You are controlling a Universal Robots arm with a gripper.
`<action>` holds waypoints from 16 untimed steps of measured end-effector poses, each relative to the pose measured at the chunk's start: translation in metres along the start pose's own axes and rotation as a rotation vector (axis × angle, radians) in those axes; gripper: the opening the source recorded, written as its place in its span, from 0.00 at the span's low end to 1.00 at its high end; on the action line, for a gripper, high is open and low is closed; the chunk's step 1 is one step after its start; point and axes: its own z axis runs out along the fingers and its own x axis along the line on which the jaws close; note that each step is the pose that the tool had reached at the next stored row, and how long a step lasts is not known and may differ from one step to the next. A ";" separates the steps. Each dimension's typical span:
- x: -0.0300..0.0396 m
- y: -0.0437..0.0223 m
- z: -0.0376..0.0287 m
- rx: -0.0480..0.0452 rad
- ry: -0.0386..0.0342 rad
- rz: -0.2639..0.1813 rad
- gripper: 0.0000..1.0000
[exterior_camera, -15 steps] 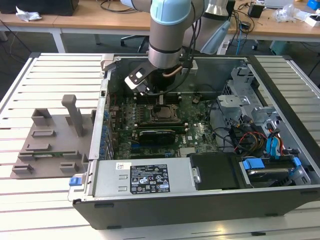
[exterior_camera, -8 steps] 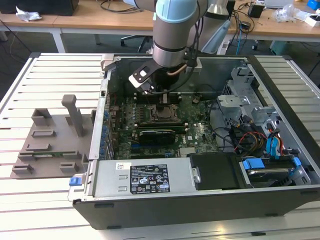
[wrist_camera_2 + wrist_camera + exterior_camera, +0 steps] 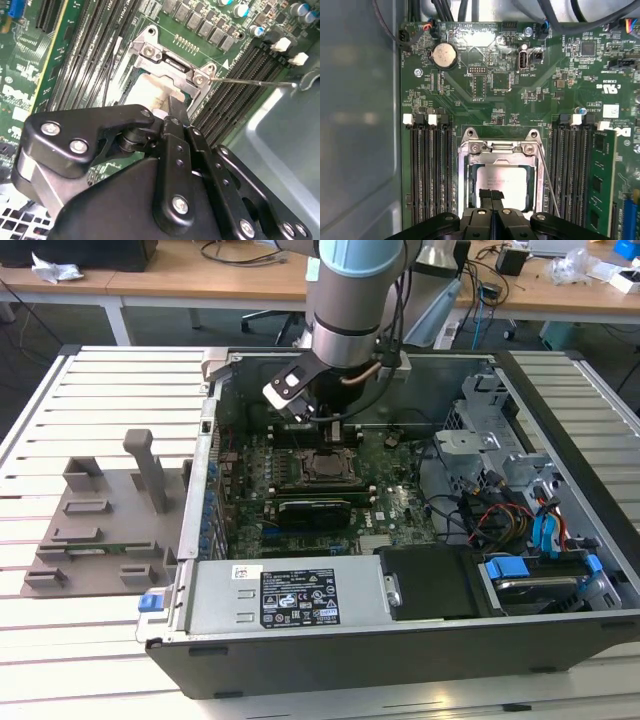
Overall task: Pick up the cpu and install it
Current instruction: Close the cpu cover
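- Exterior view: the arm (image 3: 350, 300) comes in from twelve o'clock and reaches down into the open computer case (image 3: 400, 640), which lies on a slatted white table (image 3: 60, 660). The gripper (image 3: 327, 435) hangs close over the socket frame (image 3: 303, 472), at its twelve o'clock edge. From here I cannot tell how its fingers stand. The long black graphics card (image 3: 315, 510) lies just at six o'clock of the socket frame. At nine o'clock of the case, a grey fixture (image 3: 100, 525) rests on the table, well apart from the arm.
- First wrist view: the cpu (image 3: 507, 180) lies flat inside the socket frame (image 3: 465, 175) on the green motherboard (image 3: 520, 100), pale metal top up. The gripper (image 3: 491, 194) has its two fingers (image 3: 485, 196) pressed together, gripping nothing, with their tips over the cpu's near edge. I cannot tell whether they touch it. Black memory slots (image 3: 427, 170) flank the socket on both sides, and a green memory stick (image 3: 600, 180) stands beyond one bank. A round coin cell (image 3: 444, 55) sits well apart from the socket.
- Second wrist view: the gripper (image 3: 170, 107) points its closed tip at the pale cpu (image 3: 145, 87), which sits within the socket frame (image 3: 165, 57). A thin lever wire (image 3: 250, 81) runs out from the frame.
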 end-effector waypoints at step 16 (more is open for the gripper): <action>0.0013 -0.0020 -0.0398 0.0000 0.0000 0.000 0.11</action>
